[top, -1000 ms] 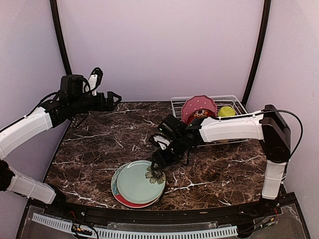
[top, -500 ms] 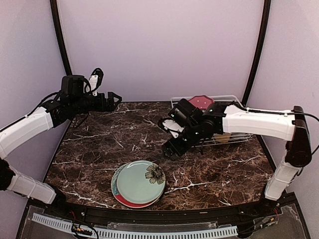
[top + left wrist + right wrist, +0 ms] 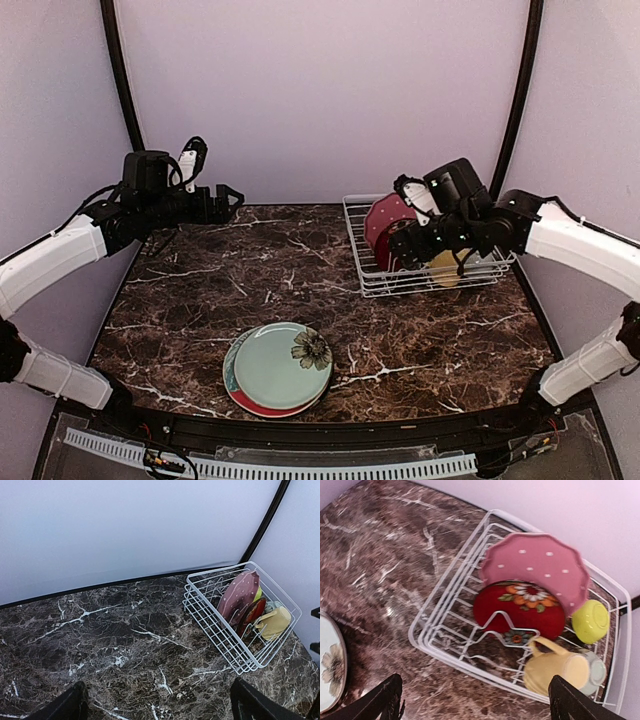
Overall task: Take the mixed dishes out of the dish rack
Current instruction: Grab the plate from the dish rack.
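The white wire dish rack (image 3: 420,285) stands at the back right. In the right wrist view the rack (image 3: 445,642) holds a pink scalloped plate (image 3: 535,562), a red floral plate (image 3: 520,611), a lime-green bowl (image 3: 590,621), a pale yellow mug (image 3: 555,672) and a pale blue cup (image 3: 597,670). My right gripper (image 3: 403,238) is open and empty, hovering over the rack's near left side. My left gripper (image 3: 228,197) is open and empty, raised at the back left, far from the rack (image 3: 215,625). A pale teal plate (image 3: 275,368) lies on a red plate (image 3: 250,405) at the table's front.
A dark flower pattern (image 3: 311,349) shows at the stacked plates' right rim. The marble table (image 3: 200,290) is ringed by lilac walls with black poles at both back corners. The left wrist view shows bare marble (image 3: 125,645) between the left gripper and the rack.
My right arm has swung from the plate stack at the front back right to the rack, with its gripper empty. The left arm has not moved.
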{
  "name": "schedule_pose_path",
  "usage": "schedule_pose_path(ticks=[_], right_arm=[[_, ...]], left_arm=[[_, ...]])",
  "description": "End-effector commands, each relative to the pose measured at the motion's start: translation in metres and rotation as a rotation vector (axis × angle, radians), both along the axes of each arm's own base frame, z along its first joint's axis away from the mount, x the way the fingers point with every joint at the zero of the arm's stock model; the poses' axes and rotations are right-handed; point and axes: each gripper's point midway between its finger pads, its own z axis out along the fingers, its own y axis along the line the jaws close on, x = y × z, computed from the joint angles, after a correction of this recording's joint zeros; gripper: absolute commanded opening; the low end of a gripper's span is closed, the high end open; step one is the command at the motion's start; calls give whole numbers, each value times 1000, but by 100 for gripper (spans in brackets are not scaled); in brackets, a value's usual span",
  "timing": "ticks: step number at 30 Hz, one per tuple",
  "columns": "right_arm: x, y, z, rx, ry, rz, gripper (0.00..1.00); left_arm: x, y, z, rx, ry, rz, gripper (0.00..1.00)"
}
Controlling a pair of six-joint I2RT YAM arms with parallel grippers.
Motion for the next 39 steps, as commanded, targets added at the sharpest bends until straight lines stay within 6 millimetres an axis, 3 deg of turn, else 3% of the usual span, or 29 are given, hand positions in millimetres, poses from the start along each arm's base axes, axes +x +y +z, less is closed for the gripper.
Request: schedule_pose_path(ticks=[1,6,13,20,24,25,27,33,39], right_arm=[[43,-42,37,96,-133,-96,99],[84,-77,54,172,-201,-104,99],[141,-122,23,322,-94,-29,99],[173,-125,-15,441,4,127,99],[191,-124,-20,478,-7,218,99],[200,-137,-23,497,-6,211,98],[210,-140,-26,540,16,248,94],[232,-133,-34,572,48,353,86],[235,-119,-37,640,72,475,79]], left_arm=[[1,1,1,-1,-12,-5,98],[1,2,1,7,-15,-1,98],[2,1,0,8,-11,-5,98],[6,0,-9,24,10,-6,98],[8,-1,-14,26,27,-13,98],[8,-1,-15,25,31,-13,98],[10,-2,-18,29,38,-15,98],[13,0,-24,35,52,-12,98],[15,-2,-27,36,60,-20,98]])
